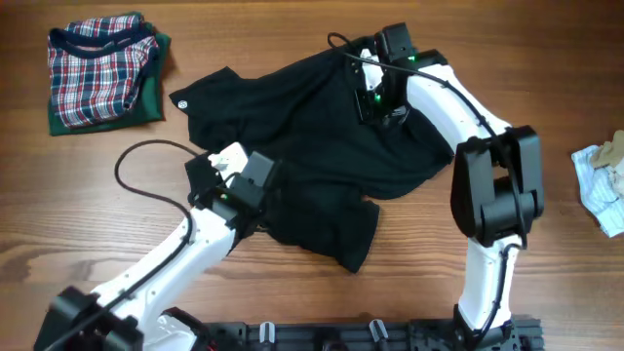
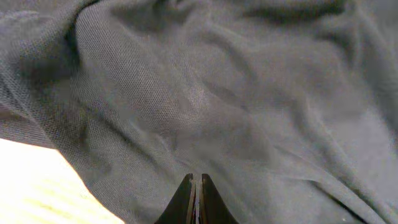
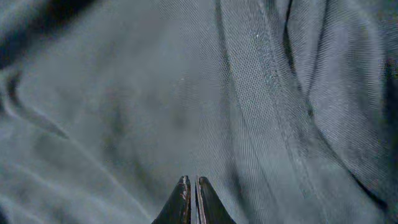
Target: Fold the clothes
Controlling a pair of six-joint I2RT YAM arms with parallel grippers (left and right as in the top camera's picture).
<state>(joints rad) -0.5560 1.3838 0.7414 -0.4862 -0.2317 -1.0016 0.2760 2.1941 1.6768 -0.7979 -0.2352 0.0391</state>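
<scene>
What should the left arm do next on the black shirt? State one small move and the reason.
Probably open the left gripper and pinch the near edge of the black shirt. Its fingers are shut with no cloth visibly between them, the bare table shows just beside the fabric, and the shirt lies crumpled and unfolded.

plaid pile (image 1: 102, 68) top-left, rag (image 1: 603, 185) rt edge

Brown wood-grain counter (image 1: 409, 283) is the backdrop across my whole overhead view, grain running left to right with a few darker streaks. Light is even and diffuse, shadows soft. My left wrist view catches one corner of it, pale and washed out.
</scene>
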